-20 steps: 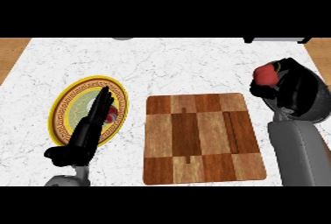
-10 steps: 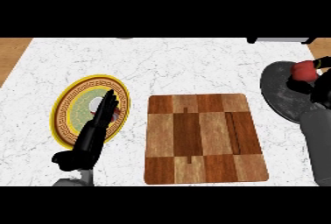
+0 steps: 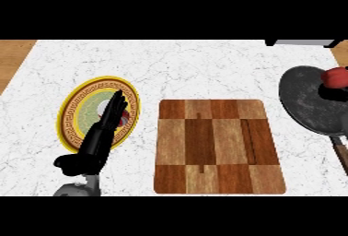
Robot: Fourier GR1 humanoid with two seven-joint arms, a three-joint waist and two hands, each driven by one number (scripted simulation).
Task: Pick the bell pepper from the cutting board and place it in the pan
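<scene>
Pepper [image 3: 335, 77] held over the pan [image 3: 309, 108] far right, board [image 3: 216, 145] bare in the middle, left hand [image 3: 102, 133] flat over the plate [image 3: 76, 108].

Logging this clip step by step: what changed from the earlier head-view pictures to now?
The right robot hand, which carried the red bell pepper over the pan a second ago, still holds it and has mostly left the view; the pepper is now above the pan near its far right rim. The left robot hand stayed open above the plate, drifting only slightly. The cutting board and plate kept their places.
</scene>
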